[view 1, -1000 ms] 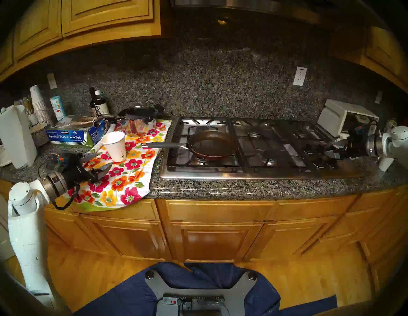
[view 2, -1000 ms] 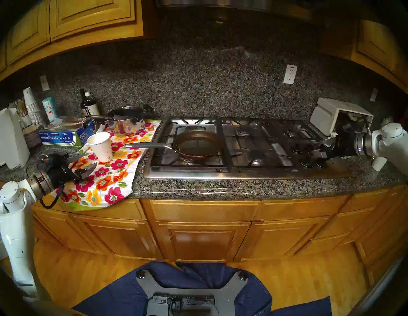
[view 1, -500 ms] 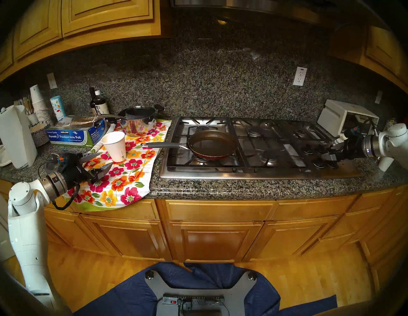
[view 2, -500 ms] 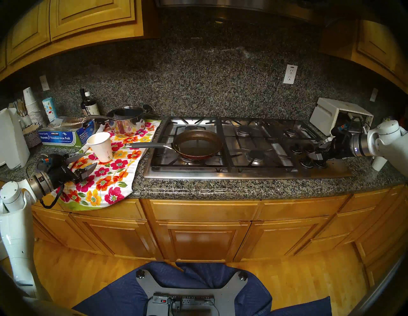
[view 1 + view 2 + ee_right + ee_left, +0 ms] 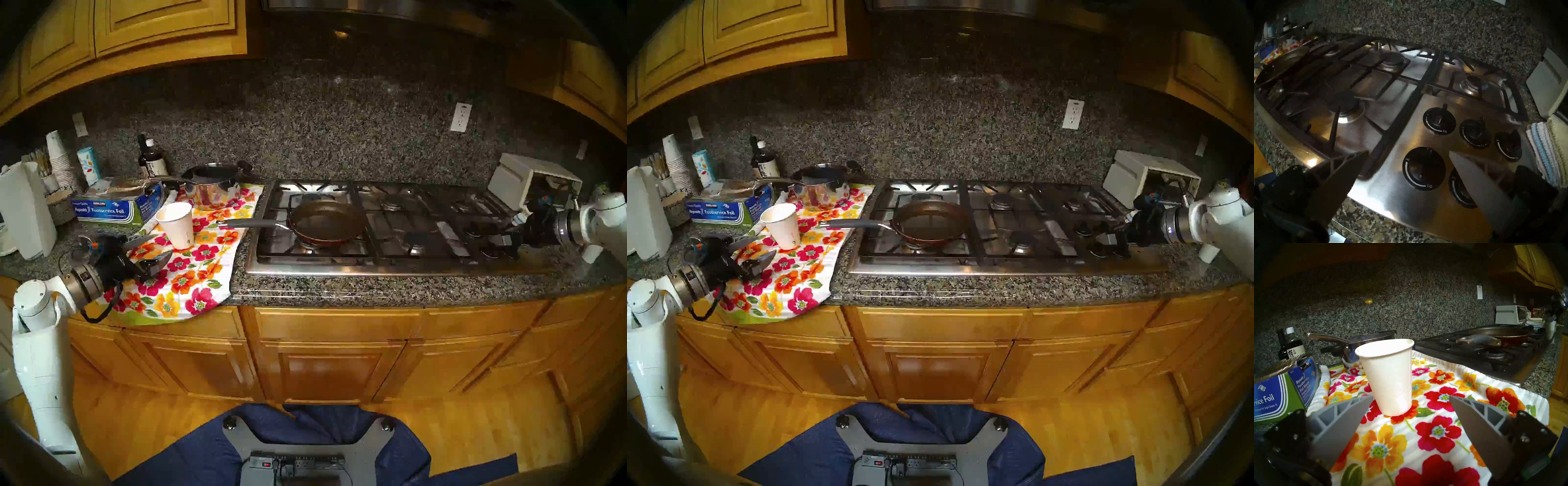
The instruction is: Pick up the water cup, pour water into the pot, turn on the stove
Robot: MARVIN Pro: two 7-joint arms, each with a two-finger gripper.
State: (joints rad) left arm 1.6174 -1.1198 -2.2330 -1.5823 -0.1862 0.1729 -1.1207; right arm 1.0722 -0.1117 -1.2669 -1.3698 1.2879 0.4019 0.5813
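a kitchen counter of speckled dark granite [image 5: 373, 288] seen from above, with wooden cabinets below. at the far left, a stack of white paper cups [image 5: 59, 159] stands near the wall, and a blue and green box of foil sheets [image 5: 108, 210] lies in front of it. the left gripper [image 5: 154, 249] hovers low over a white cloth printed with red, orange and yellow flowers [image 5: 190, 271], its two grey fingers spread wide and empty. just ahead of its tips, untouched, the tall white tapered paper cup [image 5: 177, 224] stands upright on the cloth; in the left wrist view it sits left of centre, close to the left finger's tip. behind the cup, a shiny steel saucepan with black handles [image 5: 212, 185] rests on the cloth's far edge. to the right, the wide stainless-steel gas cooktop with black iron grates [image 5: 390, 268] fills the middle. a shallow frying pan, dark inside and red outside [image 5: 325, 222], sits on the front left burner, its long grey handle reaching left over the cloth. at the cooktop's right end, the right gripper [image 5: 505, 242] hangs above the cluster of black round knobs [image 5: 1424, 168], jaws apart and holding nothing; the blur makes it hard to say whether a fingertip touches a knob. a white toaster oven [image 5: 529, 183] stands behind it.
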